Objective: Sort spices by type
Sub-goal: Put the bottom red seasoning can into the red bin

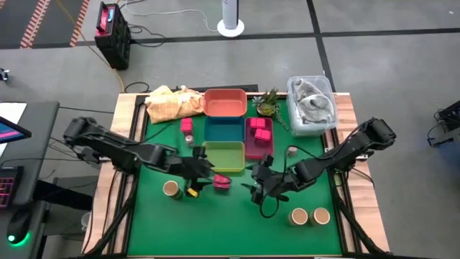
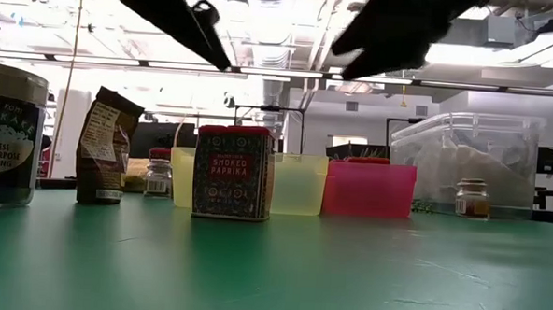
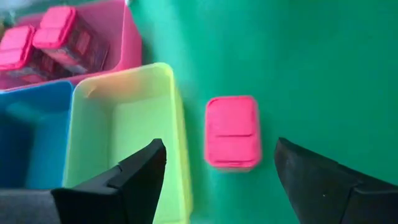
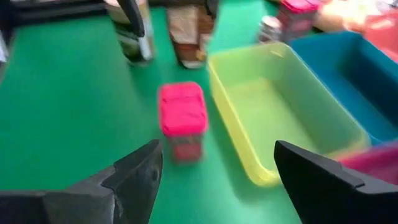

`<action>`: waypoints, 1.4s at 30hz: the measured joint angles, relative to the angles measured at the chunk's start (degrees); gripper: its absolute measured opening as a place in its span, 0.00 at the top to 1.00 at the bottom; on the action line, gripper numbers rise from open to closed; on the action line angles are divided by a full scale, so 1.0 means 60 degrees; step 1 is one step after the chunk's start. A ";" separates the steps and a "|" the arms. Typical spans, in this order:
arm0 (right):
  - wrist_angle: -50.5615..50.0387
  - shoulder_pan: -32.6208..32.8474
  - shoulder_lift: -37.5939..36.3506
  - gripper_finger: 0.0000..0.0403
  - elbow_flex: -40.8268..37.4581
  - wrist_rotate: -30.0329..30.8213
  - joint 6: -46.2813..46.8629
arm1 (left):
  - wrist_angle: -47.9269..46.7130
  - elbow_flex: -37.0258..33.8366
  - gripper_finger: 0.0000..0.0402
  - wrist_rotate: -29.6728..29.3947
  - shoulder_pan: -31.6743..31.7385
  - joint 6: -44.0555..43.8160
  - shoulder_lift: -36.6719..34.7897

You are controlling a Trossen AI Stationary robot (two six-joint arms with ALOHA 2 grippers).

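A bright pink spice box (image 1: pixel 221 182) stands on the green mat, just in front of the yellow-green tray (image 1: pixel 224 155). My left gripper (image 1: pixel 202 170) is open above the mat to the box's left. In the left wrist view (image 3: pixel 219 149) its fingers stand apart on either side of the box (image 3: pixel 232 132) and well above it. My right gripper (image 1: pixel 260 182) is open to the box's right, facing it (image 4: pixel 182 116). Two more pink boxes (image 1: pixel 260 129) sit in the pink tray (image 1: pixel 253 149). Tan-topped jars stand at the near left (image 1: pixel 170 188) and near right (image 1: pixel 309 216).
A blue tray (image 1: pixel 224 130) and an orange tray (image 1: pixel 225 102) stand behind the yellow-green one. A pink box (image 1: pixel 187 125) and small jars (image 1: pixel 292 151) stand on the mat. A plant (image 1: pixel 267 105), a clear bin (image 1: pixel 313 105) and a yellow cloth (image 1: pixel 172 101) line the far edge.
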 joint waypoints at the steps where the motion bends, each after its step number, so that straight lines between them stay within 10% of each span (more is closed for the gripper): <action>1: 0.0457 -0.0037 0.0188 0.17 0.0000 -0.0159 -0.0261 | 0.0458 -0.0405 0.30 -0.0045 -0.0104 -0.0135 -0.0369; 11: 0.1542 -0.0617 0.2496 0.15 0.1829 -0.0988 -0.2421 | 0.1554 -0.2225 0.31 -0.1729 -0.1385 -0.1596 -0.2872; 24: 0.0329 -0.1383 0.4153 0.03 0.3286 -0.2181 -0.2754 | 0.1015 -0.2225 0.31 -0.4377 -0.3050 -0.1785 -0.3173; 42: 0.0003 -0.1326 0.4133 0.19 0.3042 -0.2400 -0.2394 | 0.2896 -0.3724 0.31 -0.4679 -0.3236 -0.1882 -0.3173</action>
